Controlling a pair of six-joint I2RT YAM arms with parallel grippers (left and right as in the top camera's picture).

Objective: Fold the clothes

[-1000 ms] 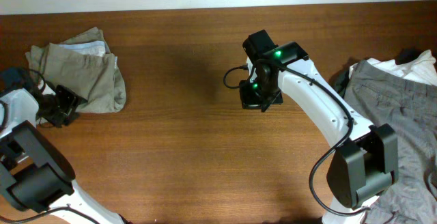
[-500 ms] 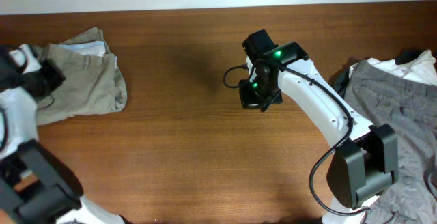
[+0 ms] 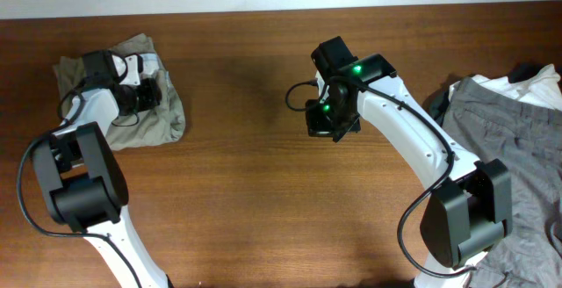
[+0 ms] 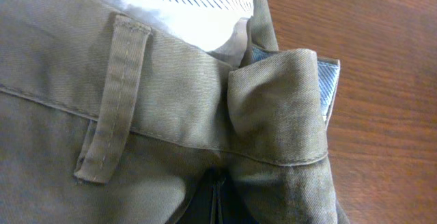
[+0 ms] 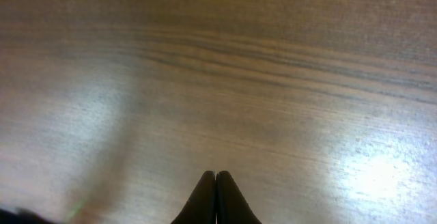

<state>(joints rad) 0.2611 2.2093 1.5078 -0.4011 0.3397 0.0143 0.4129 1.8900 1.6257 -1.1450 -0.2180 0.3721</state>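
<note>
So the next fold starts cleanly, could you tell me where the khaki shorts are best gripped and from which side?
Probably the khaki shorts by the waistband corner, coming in from the table side next to it. That corner is folded up, thick and stitched, so it can be pinched cleanly.

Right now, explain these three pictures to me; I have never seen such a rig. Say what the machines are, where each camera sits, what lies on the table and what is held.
Two robot arms, a left arm and a right arm, work at a wooden table. The wide picture looks down from above. The other two come from a camera on each wrist. The left tool rests on khaki shorts, and its close-up shows their belt loop. Its fingers look closed, but I cannot tell whether cloth is pinched between them. The right tool hangs shut over bare wood, holding nothing. Grey trousers, a white piece and a dark piece lie at the table's right edge.
</note>
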